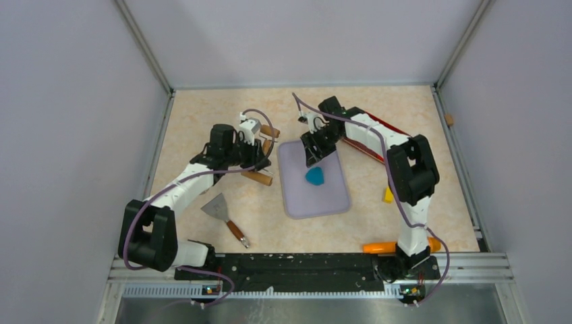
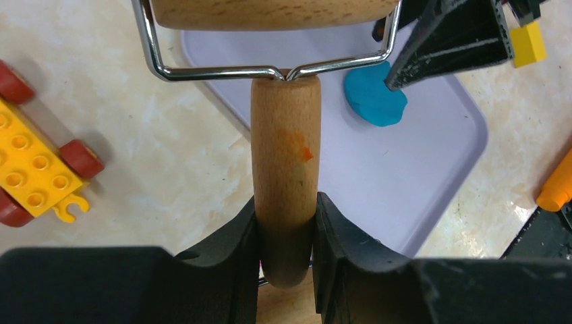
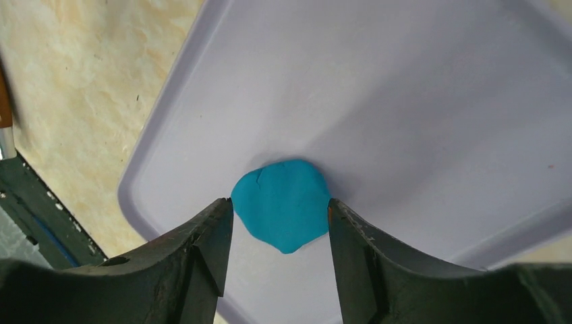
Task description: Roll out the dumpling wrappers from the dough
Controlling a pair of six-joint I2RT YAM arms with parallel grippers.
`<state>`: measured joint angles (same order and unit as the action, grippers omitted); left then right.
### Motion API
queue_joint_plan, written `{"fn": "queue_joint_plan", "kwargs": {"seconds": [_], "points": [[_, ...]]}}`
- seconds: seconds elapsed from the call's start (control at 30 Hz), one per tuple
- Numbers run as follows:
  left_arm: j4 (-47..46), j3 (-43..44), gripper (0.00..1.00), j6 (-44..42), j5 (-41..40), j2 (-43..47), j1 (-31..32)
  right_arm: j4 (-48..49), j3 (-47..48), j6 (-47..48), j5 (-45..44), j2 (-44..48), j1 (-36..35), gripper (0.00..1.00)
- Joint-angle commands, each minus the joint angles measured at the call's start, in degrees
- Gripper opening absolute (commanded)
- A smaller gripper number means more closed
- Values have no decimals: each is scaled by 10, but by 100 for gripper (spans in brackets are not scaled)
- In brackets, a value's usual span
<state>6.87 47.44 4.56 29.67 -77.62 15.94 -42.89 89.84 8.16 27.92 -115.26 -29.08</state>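
**Dough lump on the mat, near the right jaws; roller clamped on the left**

The dough (image 1: 314, 176), a small thick lump of teal-blue putty with a rounded top and a blunt point at one end, lies on the lavender rectangular mat (image 1: 330, 197), roughly at its middle. It is not flattened, and a fine crack shows near its edge in the right wrist view. No cut discs are visible on the mat.

The right gripper (image 3: 280, 210) is above and just behind the lump with its jaws parted. Both black fingertips are above and behind the dough (image 3: 282, 202). The pads do not press on the putty. The lump rests on the mat (image 3: 418, 94), not lifted. In the left wrist view one right fingertip overlaps the top edge of the dough (image 2: 372, 100).

Just left of the mat, the left gripper (image 2: 287, 226) is closed on the round handle of a tan wooden roller (image 2: 284, 145). A bent wire yoke joins the handle to the barrel, which is just left of the mat. From above, the roller (image 1: 259, 177) sits beside the mat under the left gripper (image 1: 253, 154).

Farther out on the beige marbled table (image 1: 202, 121) lie:
- a scraper with a metal blade and wooden handle (image 1: 219, 208), near the left arm
- a small yellow block (image 1: 388, 195), right of the mat
- an orange rod-like piece (image 1: 380, 247), by the right arm's base
- a yellow toy brick car with red wheels (image 2: 30, 169), seen only from the left wrist
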Motion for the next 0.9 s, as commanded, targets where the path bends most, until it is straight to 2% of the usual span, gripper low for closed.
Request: {"fn": "queue_joint_plan", "kwargs": {"seconds": [0.0, 0.2, 0.33, 0.4, 0.5, 0.63, 0.87], "points": [[-42, 27, 0, -24, 41, 0, 14, 12, 45, 13, -27, 21, 5, 56], [-53, 40, 0, -74, 57, 0, 55, 10, 32, 12, -5, 76, 36, 55], [-99, 39, 0, -127, 63, -1, 106, 133, -75, -113, 31, 215, 99, 55], [-116, 47, 0, -150, 66, -15, 133, 158, -116, -158, 53, 256, 113, 56], [-143, 57, 0, -196, 87, -44, 172, 148, -128, -211, 106, 263, 114, 56], [-172, 82, 0, -197, 120, -98, 190, 196, -163, -277, 158, 285, 118, 59], [-141, 146, 0, -239, 133, -165, 206, 146, -169, -254, 199, 281, 122, 64]]}}
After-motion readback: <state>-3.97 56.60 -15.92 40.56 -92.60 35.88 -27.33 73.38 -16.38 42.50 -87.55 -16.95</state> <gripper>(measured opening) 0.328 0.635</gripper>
